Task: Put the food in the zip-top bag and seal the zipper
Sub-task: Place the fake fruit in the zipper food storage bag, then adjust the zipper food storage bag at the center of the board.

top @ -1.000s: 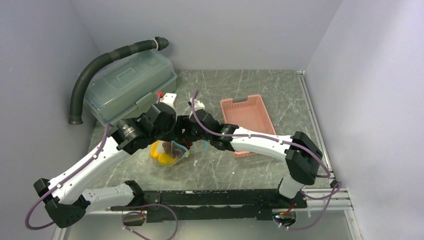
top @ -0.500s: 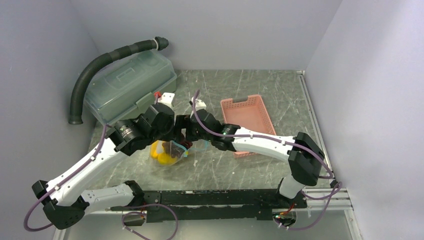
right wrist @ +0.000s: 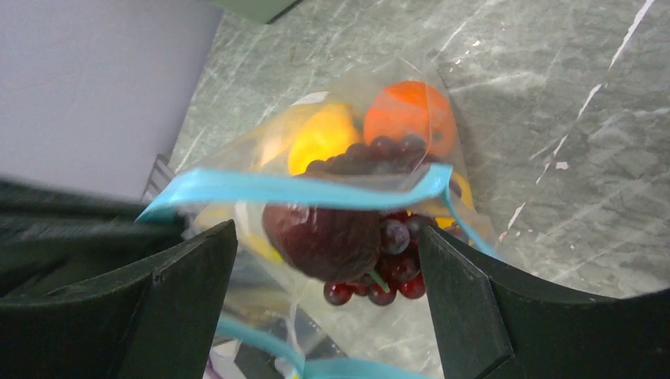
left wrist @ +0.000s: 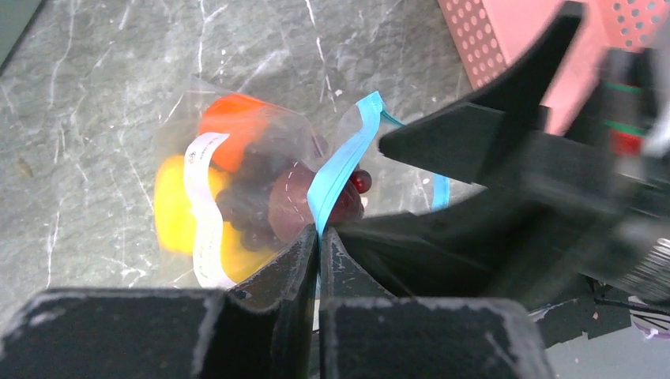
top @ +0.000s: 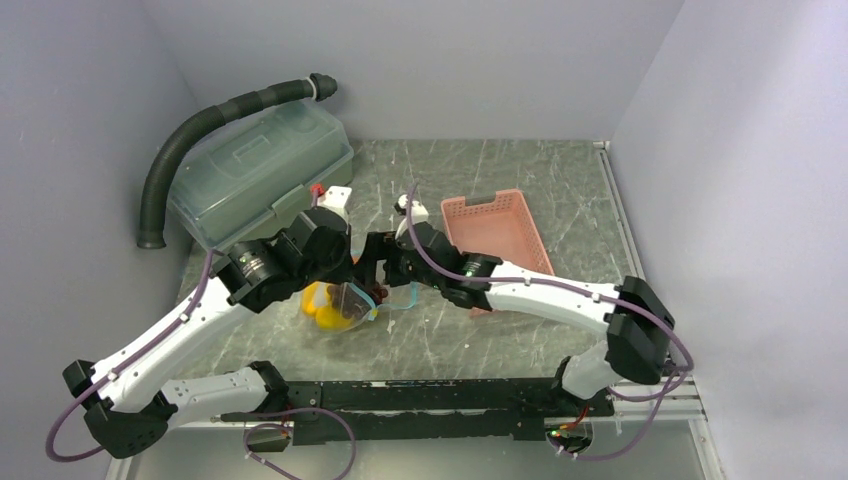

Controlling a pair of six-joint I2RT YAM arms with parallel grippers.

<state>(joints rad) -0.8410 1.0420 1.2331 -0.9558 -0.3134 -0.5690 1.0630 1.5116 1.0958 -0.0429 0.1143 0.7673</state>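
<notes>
Zip-top bag (top: 335,308) sits just left of centre in the top view, food (right wrist: 324,237) inside, zipper (left wrist: 341,170) gaping. Left gripper (left wrist: 318,237) clamps the zipper; right gripper (right wrist: 325,233) is spread wide astride the mouth. Suggest closing right beside left's pinch, then sliding along, keeping grapes (right wrist: 387,264) clear.

Food (top: 326,312) sits in zip-top bag (top: 352,303), mid-tabletop (top: 480,175); basket (top: 495,225) right of it, lidded box (top: 255,170) far left, hose (top: 200,122) behind box.

txt: none legible | white label (left wrist: 203,213) on bag (left wrist: 186,118): unreadable
</notes>
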